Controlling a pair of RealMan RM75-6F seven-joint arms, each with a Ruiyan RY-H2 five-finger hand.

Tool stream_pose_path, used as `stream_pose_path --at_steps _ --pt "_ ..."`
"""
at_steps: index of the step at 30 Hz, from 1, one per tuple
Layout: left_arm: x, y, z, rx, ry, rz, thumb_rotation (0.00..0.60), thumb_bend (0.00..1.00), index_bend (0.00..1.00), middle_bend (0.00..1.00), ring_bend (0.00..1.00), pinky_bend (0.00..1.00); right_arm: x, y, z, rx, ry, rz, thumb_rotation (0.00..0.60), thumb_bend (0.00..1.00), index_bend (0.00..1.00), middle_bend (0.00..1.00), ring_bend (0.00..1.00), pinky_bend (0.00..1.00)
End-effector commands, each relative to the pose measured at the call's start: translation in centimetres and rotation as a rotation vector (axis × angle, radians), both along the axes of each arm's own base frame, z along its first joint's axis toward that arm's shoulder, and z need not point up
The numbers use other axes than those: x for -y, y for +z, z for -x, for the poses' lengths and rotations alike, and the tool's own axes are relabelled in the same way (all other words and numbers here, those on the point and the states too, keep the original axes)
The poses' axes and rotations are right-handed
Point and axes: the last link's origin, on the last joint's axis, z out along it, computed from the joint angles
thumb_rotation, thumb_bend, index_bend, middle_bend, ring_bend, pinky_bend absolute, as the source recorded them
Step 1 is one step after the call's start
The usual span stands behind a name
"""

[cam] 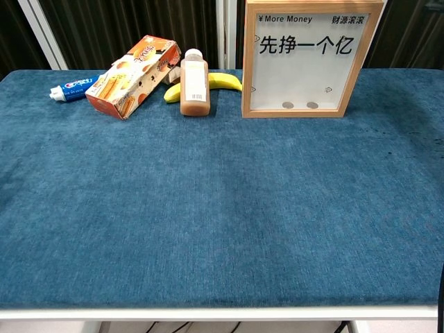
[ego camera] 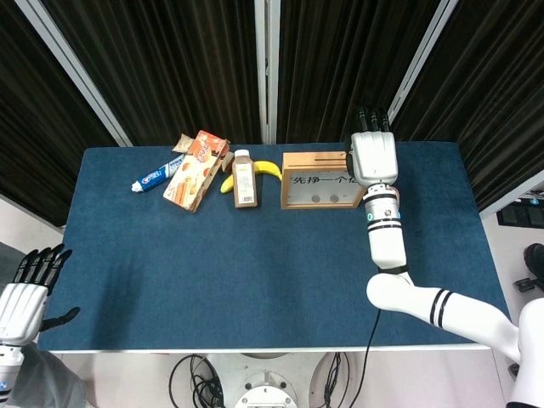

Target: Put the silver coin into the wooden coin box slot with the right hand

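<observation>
You cannot pick out a silver coin in the air or in any hand; the only coins showing are two small grey discs lying at the bottom behind the window of the wooden coin box, and whether either is yours cannot be told. The box stands upright at the far edge of the counter, window facing you, so its slot faces up along the top edge, where a coin has to be dropped from above. That explains your right hand: it sits over the box's right end, back of the hand up, fingers pointing away past the box; the underside is hidden, so you cannot tell whether it pinches anything. Your left hand hangs off the near left corner, fingers spread and empty. Left of the box, in order outward, lie one banana, one juice bottle, one orange carton on its side and one toothpaste tube.
</observation>
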Motion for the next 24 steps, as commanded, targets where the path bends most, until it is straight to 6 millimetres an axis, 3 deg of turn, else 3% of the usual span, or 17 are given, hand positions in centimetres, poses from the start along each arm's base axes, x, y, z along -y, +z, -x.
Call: stream_pose_path --at_steps 1,24 --pt "0.0 0.0 0.0 0.0 0.001 0.0 0.6 0.12 0.03 0.0 0.0 0.0 0.2 -0.3 0.2 -0.002 -0.009 -0.009 0.6 0.39 0.79 0.03 0.0 0.0" --pt "0.1 0.0 0.2 0.009 0.003 0.002 0.6 0.12 0.03 0.0 0.0 0.0 0.8 -2.1 0.2 0.013 -0.037 -0.038 0.6 0.39 0.79 0.03 0.0 0.0"
